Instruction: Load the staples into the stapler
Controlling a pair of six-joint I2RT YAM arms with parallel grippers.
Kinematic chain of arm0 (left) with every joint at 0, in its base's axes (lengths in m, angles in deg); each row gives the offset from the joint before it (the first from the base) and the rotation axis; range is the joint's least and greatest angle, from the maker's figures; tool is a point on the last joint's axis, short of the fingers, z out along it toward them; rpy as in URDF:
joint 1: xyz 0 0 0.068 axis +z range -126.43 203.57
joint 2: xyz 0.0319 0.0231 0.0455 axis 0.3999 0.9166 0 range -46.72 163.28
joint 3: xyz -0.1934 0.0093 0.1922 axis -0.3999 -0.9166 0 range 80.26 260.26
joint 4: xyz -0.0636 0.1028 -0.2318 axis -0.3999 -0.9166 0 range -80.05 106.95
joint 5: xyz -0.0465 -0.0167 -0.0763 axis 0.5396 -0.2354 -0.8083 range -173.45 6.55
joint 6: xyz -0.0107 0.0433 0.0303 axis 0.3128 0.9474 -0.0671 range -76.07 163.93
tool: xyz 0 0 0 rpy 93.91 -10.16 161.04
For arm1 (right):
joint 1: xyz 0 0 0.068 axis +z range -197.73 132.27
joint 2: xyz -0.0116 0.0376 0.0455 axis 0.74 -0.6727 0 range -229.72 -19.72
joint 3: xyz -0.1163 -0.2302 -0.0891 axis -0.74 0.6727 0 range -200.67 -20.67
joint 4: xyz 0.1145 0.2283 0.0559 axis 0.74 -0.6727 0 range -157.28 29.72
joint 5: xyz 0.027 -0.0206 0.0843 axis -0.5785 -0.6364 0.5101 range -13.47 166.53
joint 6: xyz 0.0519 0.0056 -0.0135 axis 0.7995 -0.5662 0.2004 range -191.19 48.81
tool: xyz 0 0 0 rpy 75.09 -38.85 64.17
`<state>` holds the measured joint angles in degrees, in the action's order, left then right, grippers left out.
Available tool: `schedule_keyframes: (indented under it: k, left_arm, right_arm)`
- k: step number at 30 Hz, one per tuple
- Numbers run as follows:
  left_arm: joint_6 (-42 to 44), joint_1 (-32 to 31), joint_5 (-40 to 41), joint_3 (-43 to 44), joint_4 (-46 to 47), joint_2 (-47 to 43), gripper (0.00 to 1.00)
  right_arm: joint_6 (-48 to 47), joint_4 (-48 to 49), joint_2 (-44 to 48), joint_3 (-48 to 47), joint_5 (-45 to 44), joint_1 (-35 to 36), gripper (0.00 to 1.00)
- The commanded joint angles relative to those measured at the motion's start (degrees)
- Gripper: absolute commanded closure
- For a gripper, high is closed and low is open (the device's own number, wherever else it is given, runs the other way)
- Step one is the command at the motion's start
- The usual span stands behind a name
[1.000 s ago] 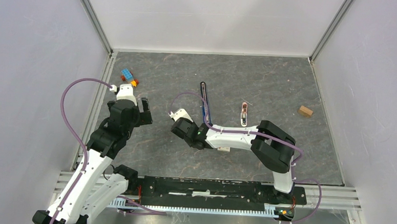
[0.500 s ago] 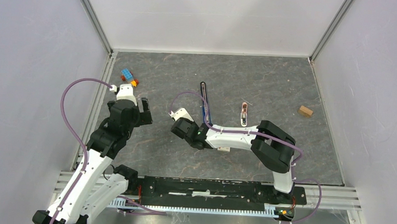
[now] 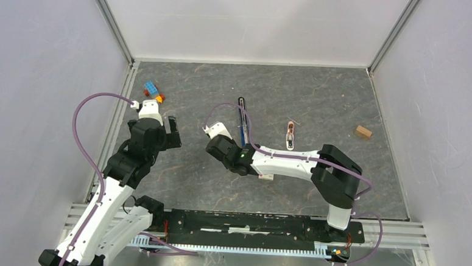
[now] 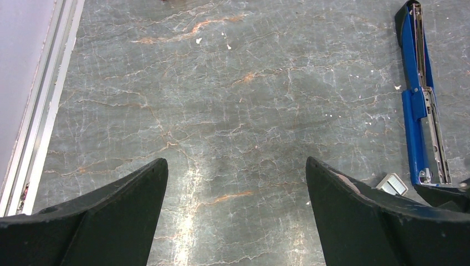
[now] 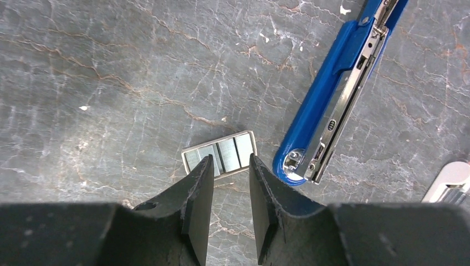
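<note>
The blue stapler (image 5: pixel 332 105) lies folded open flat on the grey marbled table, its metal channel facing up. It also shows as a thin dark bar, the stapler (image 3: pixel 243 118), and at the right edge of the left wrist view as the stapler (image 4: pixel 421 105). The staples (image 5: pixel 219 154) sit in a small shallow tray just left of the stapler's rounded end; the same staples (image 4: pixel 392 184) show from the left. My right gripper (image 5: pixel 230 158) hovers over the tray, narrowly open, with bare table between its fingers. My left gripper (image 4: pixel 235 160) stands wide open and empty, well left of the stapler.
Toy bricks (image 3: pixel 153 91) lie at the back left, a wooden block (image 3: pixel 362 132) at the right, and a pink-and-white piece (image 3: pixel 290 136) right of the stapler. A small white piece (image 3: pixel 266 177) lies under the right forearm. An aluminium rail (image 4: pixel 39 111) edges the table's left side.
The right wrist has shifted slightly away from the bases and its elbow to the right. Its jaws have narrowed a little. The left arm has not moved.
</note>
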<state>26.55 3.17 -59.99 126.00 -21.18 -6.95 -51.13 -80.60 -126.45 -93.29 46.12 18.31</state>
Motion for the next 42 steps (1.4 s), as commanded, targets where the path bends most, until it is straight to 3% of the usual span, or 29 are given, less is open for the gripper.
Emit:
schedule_keyframes:
  k: [1, 12, 42]
  left_arm:
    - [0.2, -0.3, 0.4, 1.3, 0.2, 0.1, 0.00]
    - [0.2, -0.3, 0.4, 1.3, 0.0, -0.2, 0.00]
    - [0.2, -0.3, 0.4, 1.2, 0.1, 0.0, 0.00]
  right_arm:
    - [-0.4, 5.5, 3.9, 3.2, 4.8, -1.7, 0.65]
    - [-2.0, 12.8, 4.3, 8.5, 18.0, -4.7, 0.69]
    - [-2.2, 13.0, 0.7, 7.8, 17.1, -5.0, 0.69]
